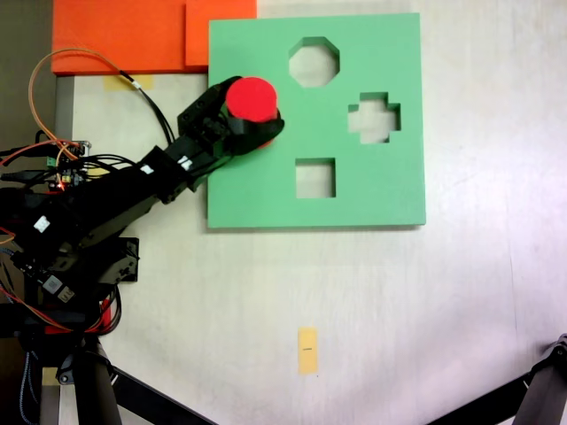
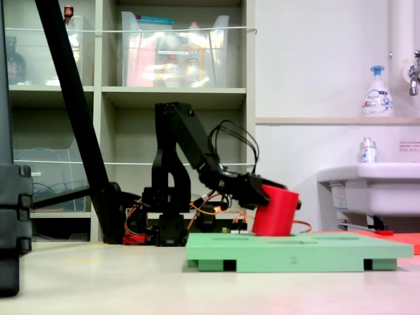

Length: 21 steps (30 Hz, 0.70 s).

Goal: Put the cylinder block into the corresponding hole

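The red cylinder block (image 1: pixel 252 97) is over the left part of the square green foam board (image 1: pixel 372 190). My gripper (image 1: pixel 257 122) reaches in from the left and is shut on its side. In the side-on fixed view the cylinder block (image 2: pixel 277 213) leans to the right, its lower end at the board's (image 2: pixel 315 252) top surface, with the gripper (image 2: pixel 270 194) clamped near its upper left. The circular hole is hidden beneath the block and the gripper. Whether the block's base has entered it cannot be told.
The board also has an octagonal cutout (image 1: pixel 314 62), a cross cutout (image 1: pixel 374 117) and a square cutout (image 1: pixel 315 178). Orange foam slabs (image 1: pixel 133 35) lie at the top left. Arm base and wires (image 1: pixel 53 177) crowd the left. Yellow tape (image 1: pixel 307 350) marks the table.
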Tool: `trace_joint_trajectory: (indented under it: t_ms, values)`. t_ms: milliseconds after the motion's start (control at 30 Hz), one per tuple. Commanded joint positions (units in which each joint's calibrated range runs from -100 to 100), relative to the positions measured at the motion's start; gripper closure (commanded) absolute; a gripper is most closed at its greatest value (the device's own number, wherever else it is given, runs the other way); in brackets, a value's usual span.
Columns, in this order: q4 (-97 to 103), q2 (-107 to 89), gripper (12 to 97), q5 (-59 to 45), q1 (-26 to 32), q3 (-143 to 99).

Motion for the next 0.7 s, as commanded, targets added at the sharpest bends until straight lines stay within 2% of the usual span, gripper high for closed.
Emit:
trace_joint_trajectory:
  t_ms: [0, 333, 400, 533, 667]
  values:
    - [6.52, 2.08, 70.3, -0.20, 0.49, 2.91]
    - [7.19, 9.49, 69.8, -0.24, 0.63, 6.20]
    - [7.10, 9.77, 65.8, -0.24, 0.73, 5.90]
    - [6.33, 10.46, 50.5, -0.24, 0.88, 4.20]
    - [6.61, 8.23, 47.7, -0.05, 0.73, -0.48]
